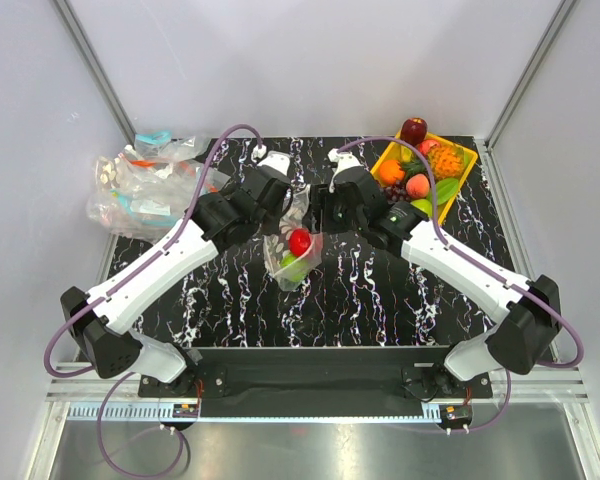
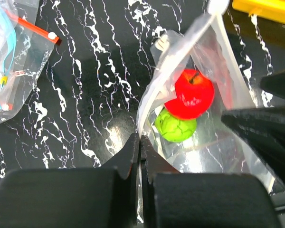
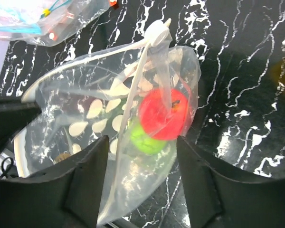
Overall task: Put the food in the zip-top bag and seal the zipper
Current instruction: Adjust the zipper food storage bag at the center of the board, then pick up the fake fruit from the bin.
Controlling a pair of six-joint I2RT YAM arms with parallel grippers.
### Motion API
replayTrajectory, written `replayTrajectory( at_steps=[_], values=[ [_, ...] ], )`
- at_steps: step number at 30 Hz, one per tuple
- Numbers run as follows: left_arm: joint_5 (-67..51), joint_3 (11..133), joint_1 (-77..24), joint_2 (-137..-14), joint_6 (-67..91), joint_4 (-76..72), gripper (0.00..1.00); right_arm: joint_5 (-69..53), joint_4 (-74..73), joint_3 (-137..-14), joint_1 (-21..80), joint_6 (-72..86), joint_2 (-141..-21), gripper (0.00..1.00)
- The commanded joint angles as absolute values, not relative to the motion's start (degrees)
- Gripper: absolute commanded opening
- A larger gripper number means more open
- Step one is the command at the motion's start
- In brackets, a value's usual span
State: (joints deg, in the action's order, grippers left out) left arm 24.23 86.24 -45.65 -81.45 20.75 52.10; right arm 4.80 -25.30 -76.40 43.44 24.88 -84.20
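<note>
**A:** So, biggest thing first: what is on the table [image 1: 380, 290]?

**B:** It has a black marbled top. At the far right corner is a yellow tray [image 1: 468, 170] of toy fruit. At the far left is a heap of spare clear bags [image 1: 140, 185], some with blue or orange strips. Both sit well apart from the middle.

**A:** And the zip-top bag [image 1: 312, 255]?

**B:** It is in the middle of the table, between the two grippers, with its loaded end toward the near edge.

**A:** Which one has hold of it?

**B:** The left gripper [image 2: 139, 140]. Its fingers are clenched flat together on the bag's pale edge, and the thin plastic runs up and away from between them.

**A:** And the right gripper [image 3: 141, 142]?

**B:** That one is released. Its fingers stand wide apart, one on each side of the bag's belly, and the plastic hangs between them. I cannot tell whether either finger touches it.

**A:** Is any food inside?

**B:** Two pieces, touching, low in the bag. One is a red round fruit [image 3: 164, 114]. Just below it is a small bumpy green one [image 3: 147, 140].

**A:** What about the zipper [image 2: 143, 107]?

**B:** It is the pale strip leading off from the left fingertips. In the right wrist view the mouth gapes, with its two sides apart.
</note>
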Motion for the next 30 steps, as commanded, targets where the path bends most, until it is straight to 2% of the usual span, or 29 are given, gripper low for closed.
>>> replayTrajectory(
  at_steps=[1,7,13,18,25,26,28,29,30],
  values=[
    [24.43,86.13,-44.91,-79.89,20.13,47.03,0.0,7.03,-25.57,-77.17,42.81,23.73,-80.25,0.67],
    [23.38,85.61,-44.74,-80.6,20.3,44.91,0.0,2.91,-25.93,-76.29,39.47,24.26,-74.81,0.74],
    [20.83,84.9,-44.74,-78.93,20.39,43.68,0.0,0.18,-29.26,-76.64,27.97,24.08,-71.81,0.77],
    [17.85,84.38,-44.74,-77.78,20.48,42.37,0.0,0.7,-31.9,-76.99,14.19,23.38,-75.4,0.77],
    [14.68,81.83,-44.82,-76.29,20.65,39.73,0.0,6.4,-28.74,-75.85,4.76,22.06,-84.18,0.82],
    [14.42,81.65,-44.74,-76.03,20.65,39.47,0.0,7.11,-28.57,-76.02,4.31,21.63,-85.33,0.87],
    [13.89,80.86,-44.74,-75.59,20.65,39.11,0.0,7.73,-27.6,-76.02,3.43,21.36,-88.49,0.93],
    [13.97,80.6,-44.82,-75.06,20.57,38.59,0.0,8.0,-27.34,-76.03,2.73,21.18,-89.46,0.99],
    [13.97,80.42,-44.82,-74.88,20.57,38.5,0.0,8.43,-26.9,-75.94,2.64,21.27,-90.43,1.0]
  ],
)
